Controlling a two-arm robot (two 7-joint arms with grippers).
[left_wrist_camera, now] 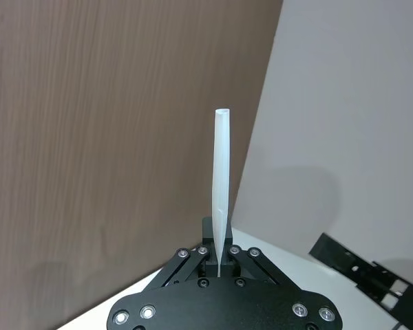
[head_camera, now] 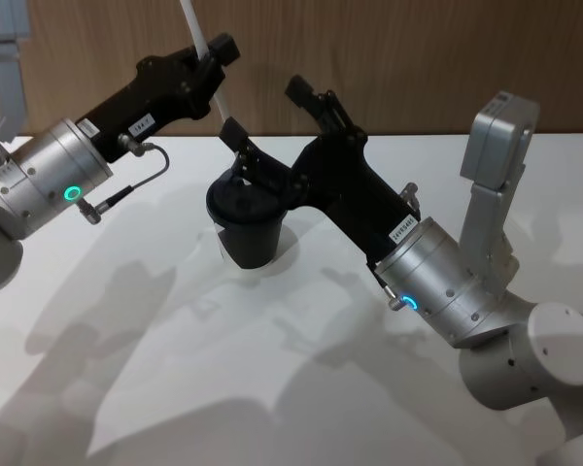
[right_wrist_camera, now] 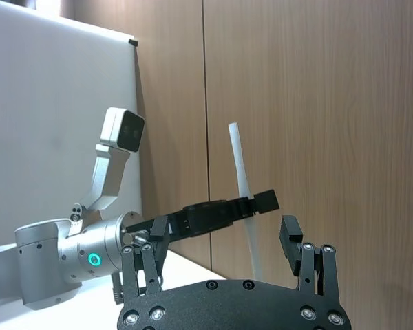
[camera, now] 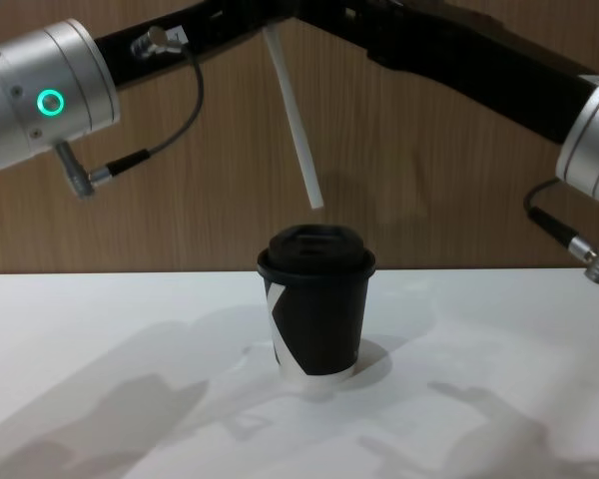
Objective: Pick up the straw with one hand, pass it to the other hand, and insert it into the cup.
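Over the white table (camera: 100, 329), the left gripper (head_camera: 214, 53) pinches the straw (camera: 295, 120) tilted above the cup (camera: 316, 314), the open right gripper (head_camera: 272, 131) beside it; that slant risks missing the lid.

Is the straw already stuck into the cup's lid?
No, in the chest view the straw hangs tilted above the cup, with its lower end apart from the lid.

Operator, note these limits. In your head view the straw (head_camera: 202, 44) runs off the top edge above the left gripper (head_camera: 214, 56), and the right gripper (head_camera: 272, 131) covers part of the cup (head_camera: 248, 228) lid. In your chest view both grippers' jaws are cut off above.
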